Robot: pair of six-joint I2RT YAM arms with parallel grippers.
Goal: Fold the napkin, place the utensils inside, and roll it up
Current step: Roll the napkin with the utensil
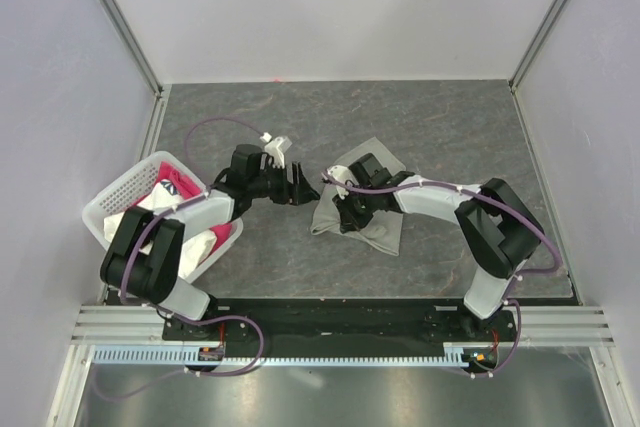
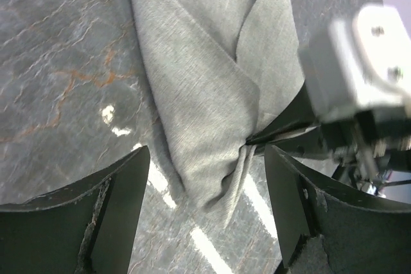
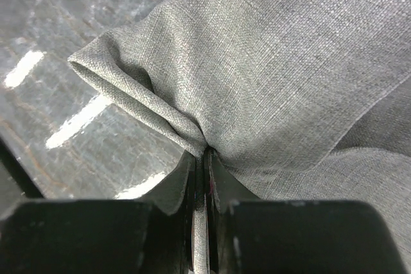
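The right hand (image 3: 204, 158) pinched the half-folded napkin (image 3: 289, 62); the left hand (image 2: 205, 158) hung spread. Utensils and rolling remained.

You'll find the napkin (image 1: 378, 232) lying on the table (image 1: 450, 137) a little right of centre, folded over itself. The right gripper (image 1: 345, 215) sits at its left part, with a fold caught between its fingers. The left gripper (image 1: 303, 190) is just left of the napkin, seemingly not touching it. At the table's left edge stands a basket (image 1: 112, 197) with cloths (image 1: 178, 185) in it.
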